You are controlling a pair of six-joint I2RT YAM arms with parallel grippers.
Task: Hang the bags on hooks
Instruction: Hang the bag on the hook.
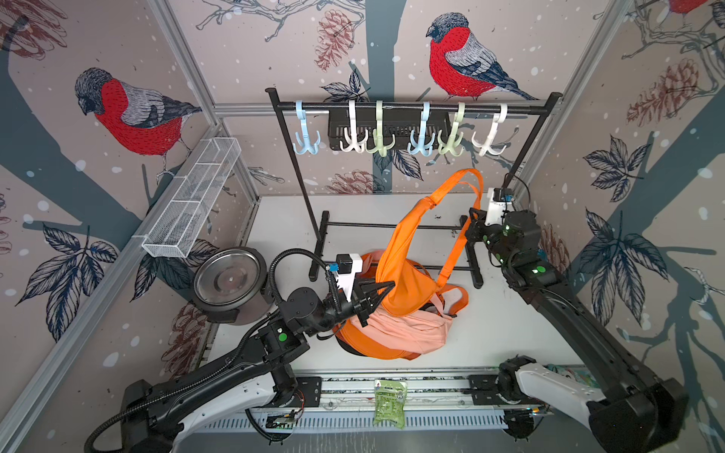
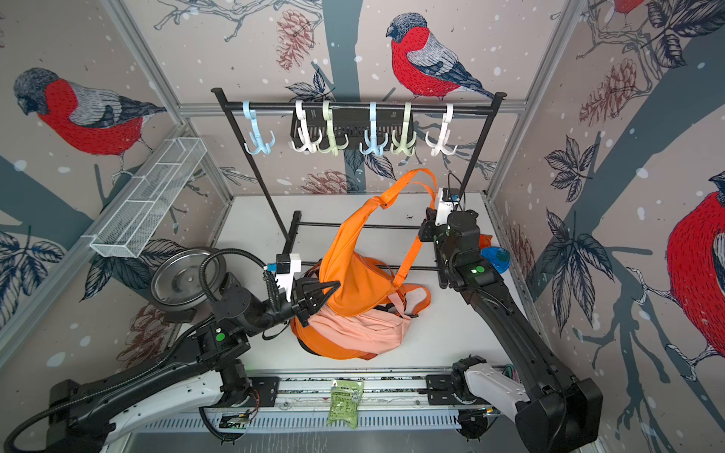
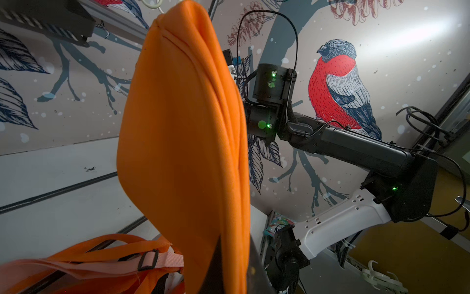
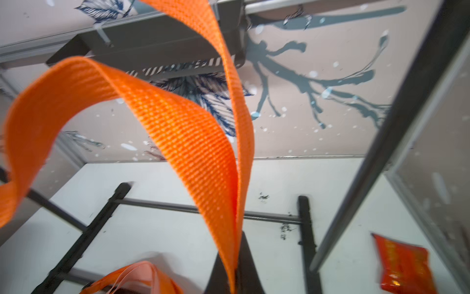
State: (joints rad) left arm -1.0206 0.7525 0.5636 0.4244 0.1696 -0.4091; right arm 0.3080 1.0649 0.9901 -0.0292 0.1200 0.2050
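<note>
Both top views: one rail (image 1: 392, 106), six hooks (image 1: 378, 133) (two blue, two white, two green). One orange bag (image 1: 408, 259) raised over table, below hooks, on none. Left gripper (image 1: 382, 292) clamps bag body; right gripper (image 1: 474, 215) clamps strap (image 1: 457, 239). One backpack (image 1: 396, 333) lies beneath.
Left wrist: bag pinched.
Right wrist: strap loop pinched.

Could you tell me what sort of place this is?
Probably a robot test cell: two black-and-white robot arms mounted on a rail, bird-print wallpaper panels in aluminium framing, and a black metal rack of pastel plastic hooks.
</note>
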